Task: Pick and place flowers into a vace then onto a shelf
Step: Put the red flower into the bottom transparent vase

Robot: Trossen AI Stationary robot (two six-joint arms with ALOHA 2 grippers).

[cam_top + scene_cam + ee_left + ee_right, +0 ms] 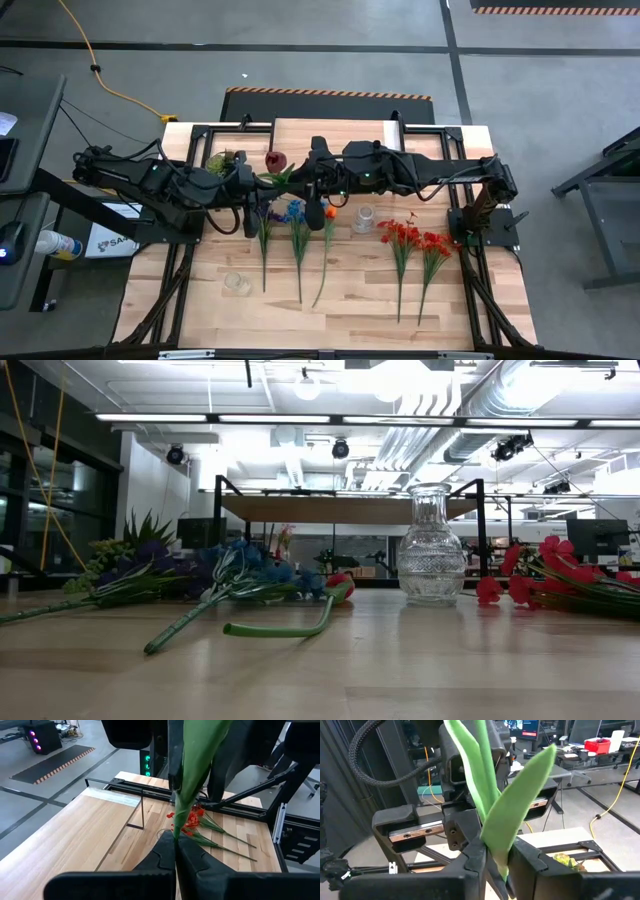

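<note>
A flower with a dark red bloom [275, 160] and green leaves [287, 177] is held off the table between both grippers, near the table's far side. My left gripper [252, 190] [175, 847] and my right gripper [305, 190] [495, 865] face each other, and both are shut on its green part. The clear glass vase [363, 218] [430, 560] stands upright on the table, empty. The purple [265, 215], blue [295, 212], orange [330, 212] and red flowers [415, 240] lie flat on the tabletop. The shelf [335, 130] [340, 508] stands at the far edge. The low view shows neither gripper. My left gripper pinches the flower's green leaf and stem [178, 822] between its two fingers. The green part runs on past the fingertips toward the right arm, lifted clear of the table. My right gripper pinches the base of the green leaves [497, 847] between its two fingers. Two leaves [520, 790] fan out beyond the fingertips toward the left gripper, clear of the table.
A small green spiky plant [222, 160] sits at the far left by the left arm. A small glass [238, 283] stands near the left front. Black frame rails run along the table's sides. The near half of the tabletop [340, 320] holds only flower stems and the small glass.
</note>
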